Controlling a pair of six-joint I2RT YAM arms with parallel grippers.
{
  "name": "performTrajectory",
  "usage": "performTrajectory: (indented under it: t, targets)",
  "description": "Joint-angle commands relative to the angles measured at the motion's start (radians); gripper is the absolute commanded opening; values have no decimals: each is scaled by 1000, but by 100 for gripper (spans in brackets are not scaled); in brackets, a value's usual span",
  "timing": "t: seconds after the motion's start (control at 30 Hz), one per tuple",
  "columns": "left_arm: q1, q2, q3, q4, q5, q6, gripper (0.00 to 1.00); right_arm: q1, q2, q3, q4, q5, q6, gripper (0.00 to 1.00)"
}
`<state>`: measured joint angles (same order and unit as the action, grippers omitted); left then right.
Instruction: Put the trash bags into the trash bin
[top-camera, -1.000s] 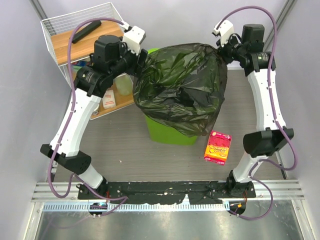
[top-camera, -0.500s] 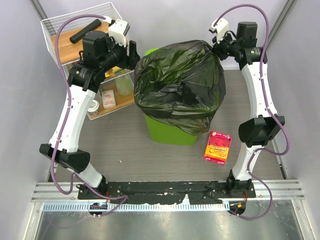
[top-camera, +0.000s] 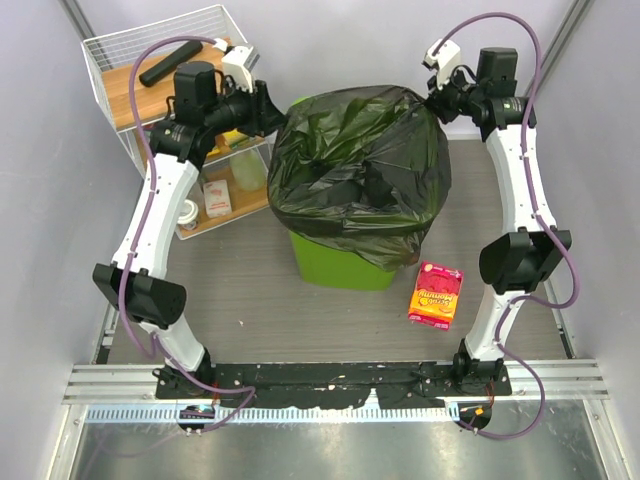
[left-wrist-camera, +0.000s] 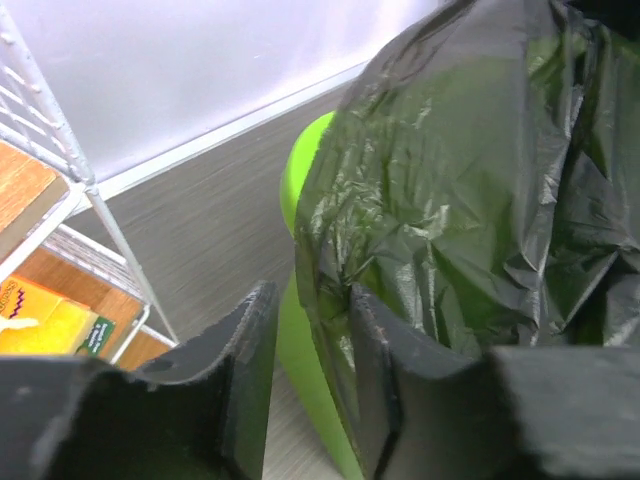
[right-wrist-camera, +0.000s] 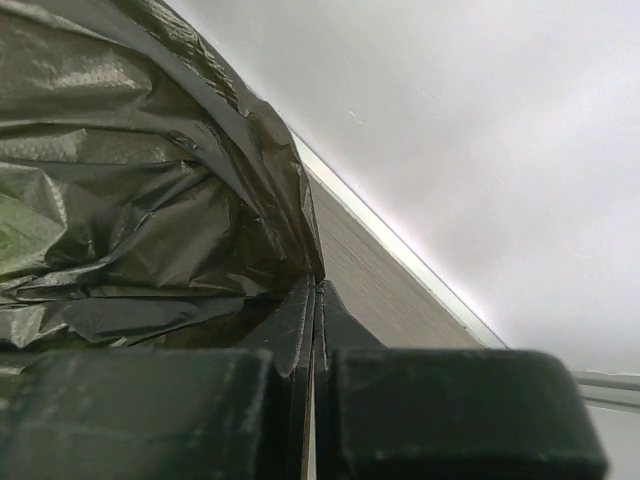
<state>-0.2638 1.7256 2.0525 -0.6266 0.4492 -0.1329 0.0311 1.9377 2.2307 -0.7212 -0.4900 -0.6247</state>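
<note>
Bright even light, soft shadows, sheen on trash bags (top-camera: 352, 150), wrist foregrounds blurred

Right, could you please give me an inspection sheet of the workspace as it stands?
Surface: grey wood-grain table, no spills seen.
Job's things: black bag draped over the green bin, covering most of its top.
Clutter: red snack packet right of the bin; wire rack far left, black roll on its top shelf.
Grippers: left gripper jaws apart at the bag's edge; right gripper jaws shut on the bag.
Cables: purple cables loop above both arms.
Surroundings: pale walls; nothing else seen.
</note>
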Motion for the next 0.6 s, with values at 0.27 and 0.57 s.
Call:
performTrajectory:
  t: [0.27,0.57]
  targets:
    - [35,-84,-201,106,140,-37,0,-45,-59,-111,97,-71,57,1]
    - [43,-184,-362,185,114,-24,0,-68,-117,-230,141,-116,88,1]
